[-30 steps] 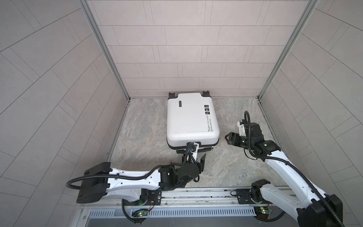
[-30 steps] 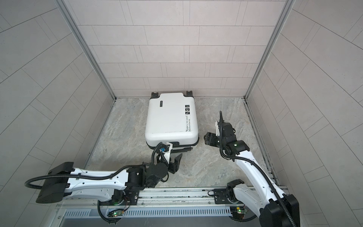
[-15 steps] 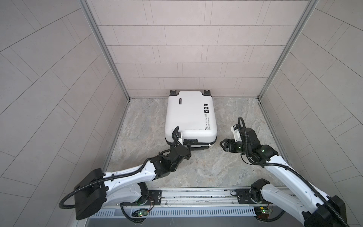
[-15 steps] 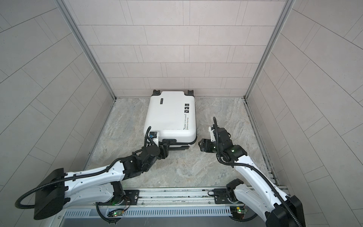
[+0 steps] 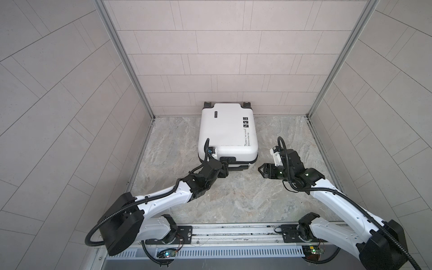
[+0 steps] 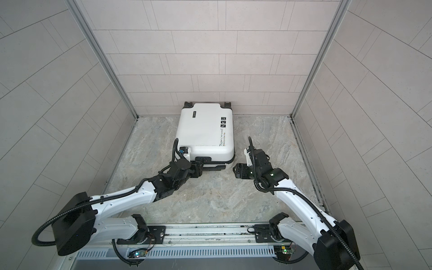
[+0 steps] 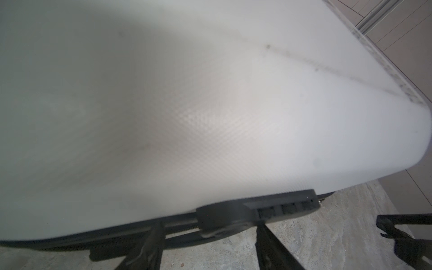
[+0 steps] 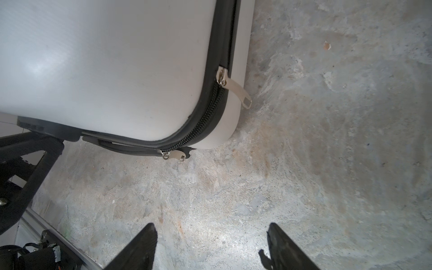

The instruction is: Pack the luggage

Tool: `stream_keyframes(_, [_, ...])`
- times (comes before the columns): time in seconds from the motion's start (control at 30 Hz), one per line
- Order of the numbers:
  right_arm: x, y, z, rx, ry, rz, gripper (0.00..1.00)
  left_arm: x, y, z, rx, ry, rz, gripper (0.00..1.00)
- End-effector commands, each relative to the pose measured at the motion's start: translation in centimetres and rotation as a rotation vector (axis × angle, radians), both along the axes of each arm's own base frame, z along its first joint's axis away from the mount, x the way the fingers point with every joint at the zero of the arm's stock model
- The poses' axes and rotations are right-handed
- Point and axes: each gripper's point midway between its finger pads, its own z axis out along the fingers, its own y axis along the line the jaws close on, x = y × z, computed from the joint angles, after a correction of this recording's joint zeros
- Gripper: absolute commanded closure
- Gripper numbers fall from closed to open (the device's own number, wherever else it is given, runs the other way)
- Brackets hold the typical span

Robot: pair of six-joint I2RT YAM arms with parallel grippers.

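Note:
The luggage (image 5: 226, 131) (image 6: 205, 131) is a white hard-shell suitcase lying flat and closed, its black wheels at the back wall. My left gripper (image 5: 225, 167) (image 6: 198, 168) (image 7: 208, 230) is open, fingertips against the suitcase's near edge at the black handle (image 7: 233, 215). The white shell (image 7: 210, 105) fills the left wrist view. My right gripper (image 5: 260, 169) (image 6: 234, 170) (image 8: 211, 228) stands open over bare floor, just off the near right corner (image 8: 210, 131). Two metal zipper pulls (image 8: 233, 87) (image 8: 174, 155) hang on the black zipper band there.
Tiled walls close in the marble floor (image 5: 233, 198) on three sides. The suitcase sits slightly left of the middle. A metal rail (image 5: 233, 233) carrying both arm bases runs along the front edge.
The left arm stretched forward with its gripper at the handle edge, and the suitcase slid back until its wheels reached the back wall. The right gripper came lower, towards the near right corner.

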Motion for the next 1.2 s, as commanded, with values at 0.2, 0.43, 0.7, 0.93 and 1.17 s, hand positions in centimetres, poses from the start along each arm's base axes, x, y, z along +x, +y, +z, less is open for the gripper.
stream_keyframes(0.2, [2.0,-2.3,3.1,-0.137,-0.114,-0.078,0.20,-1.1,2.6,7.7,-0.194,-0.072,0.088,0.26])
stream_keyframes(0.43, [3.6,-3.4,6.4,-0.123,-0.239,-0.169,0.15,-2.5,8.0,12.6,-0.259,-0.315,0.211,0.00])
stream_keyframes(0.7, [4.0,-4.3,5.6,-0.107,-0.238,-0.226,0.00,-4.4,8.7,10.1,-0.422,-0.216,0.217,0.00])
stream_keyframes(0.93, [3.9,-2.0,4.4,0.015,-0.204,-0.182,0.08,-6.9,5.7,4.3,-0.594,-0.036,0.283,0.18])
stream_keyframes(1.17, [3.2,-0.1,3.7,0.031,-0.215,-0.172,0.21,-7.9,4.0,-0.5,-0.763,0.044,0.350,0.24])
